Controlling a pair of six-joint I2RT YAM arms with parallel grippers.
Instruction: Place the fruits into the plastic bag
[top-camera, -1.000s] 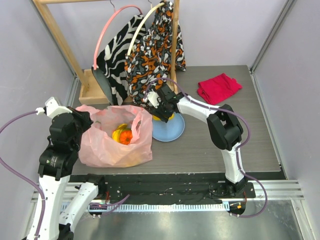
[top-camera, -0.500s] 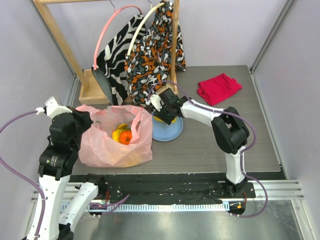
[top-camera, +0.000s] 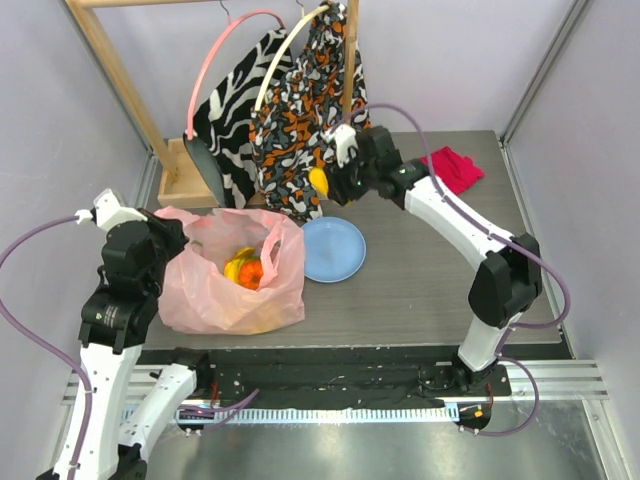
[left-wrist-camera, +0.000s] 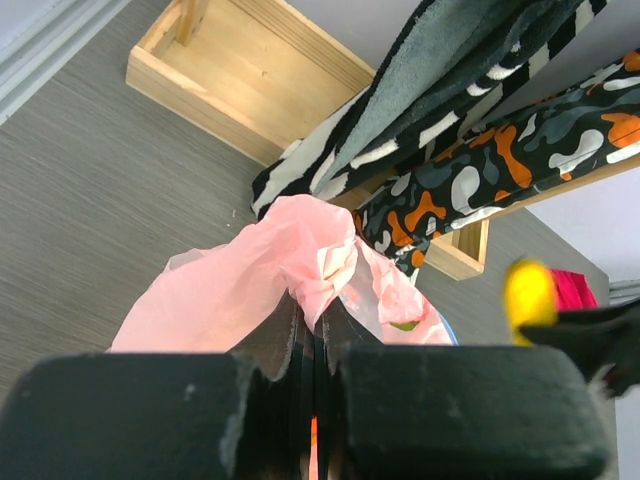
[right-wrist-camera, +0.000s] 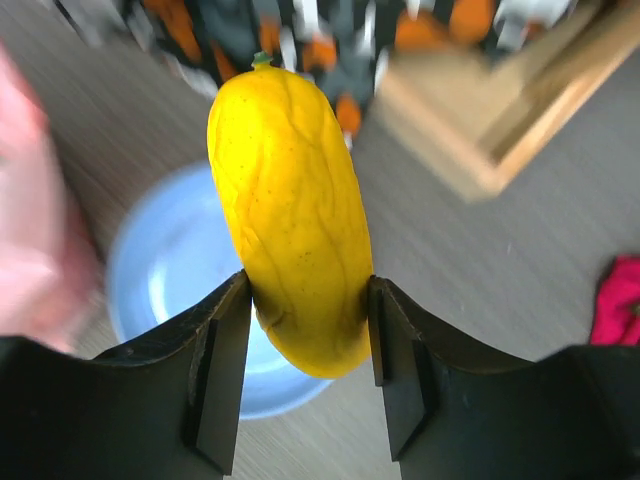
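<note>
The pale-pink plastic bag (top-camera: 215, 290) sits open at the left of the table, with an orange fruit (top-camera: 252, 272) and something yellow inside. My left gripper (top-camera: 168, 228) is shut on the bag's gathered rim (left-wrist-camera: 318, 262), holding it up. A yellow oblong fruit (right-wrist-camera: 290, 200) is pinched between the fingers of my right gripper (right-wrist-camera: 308, 300). In the top view that fruit (top-camera: 318, 181) hangs in the air behind the blue plate (top-camera: 335, 250), close to the hanging garments, with the right gripper (top-camera: 332, 178) on it.
A wooden rack with patterned garments (top-camera: 300, 110) stands at the back left, right beside the raised fruit. Its wooden base (top-camera: 178, 182) lies behind the bag. A folded red cloth (top-camera: 452, 165) lies at the back right.
My right arm has lifted the yellow fruit off the blue plate, up and toward the back. The plate now lies bare. The left arm and the bag have stayed put.
</note>
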